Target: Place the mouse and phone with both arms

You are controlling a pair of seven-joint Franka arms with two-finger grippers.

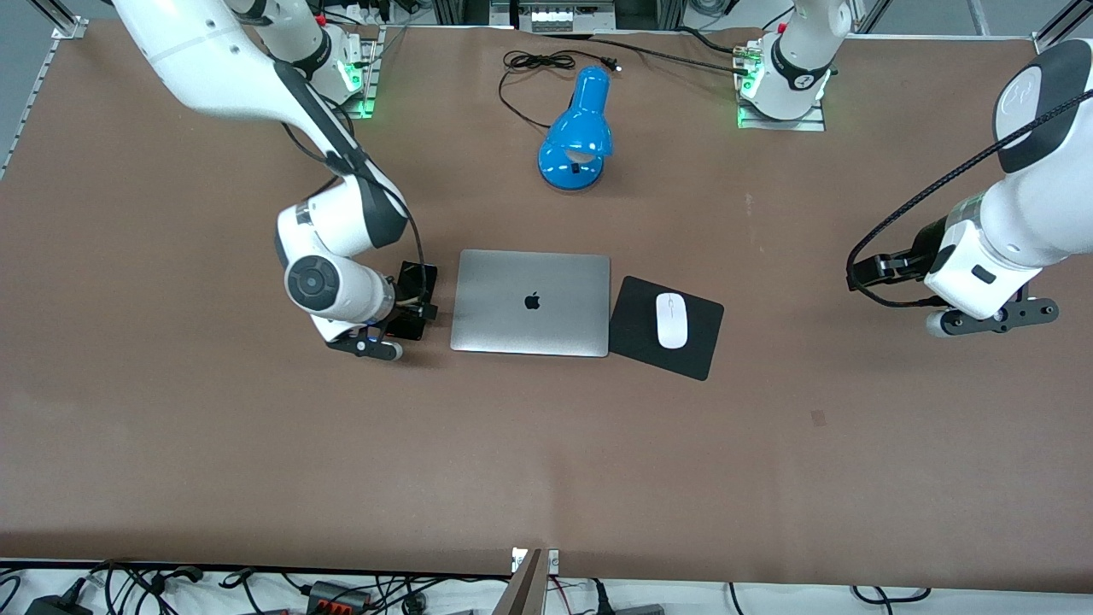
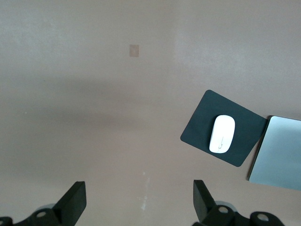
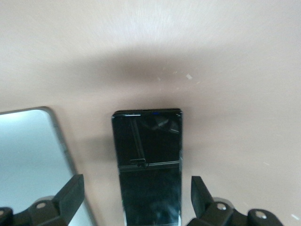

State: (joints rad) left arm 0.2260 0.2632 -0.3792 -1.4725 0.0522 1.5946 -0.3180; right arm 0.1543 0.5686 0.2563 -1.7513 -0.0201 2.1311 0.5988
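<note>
Right claw [image 3: 136, 197]: you see it released, fingers spread either side of the phone [image 3: 148, 165], not touching | phone: flat on the table [image 1: 171, 427] just beside the laptop [image 1: 531, 301], toward the right arm's end | left claw [image 2: 138, 202]: released, holding nothing, waits over bare table | mouse [image 1: 671, 320]: on the mouse pad [image 1: 636, 342], beside the laptop.

One white mouse [image 1: 671, 319] lies on one black mouse pad [image 1: 636, 342], just beside one closed silver laptop [image 1: 531, 301]. One black phone [image 3: 148, 162] lies beside the laptop too. One blue desk lamp [image 1: 578, 132] stands farther off.
</note>
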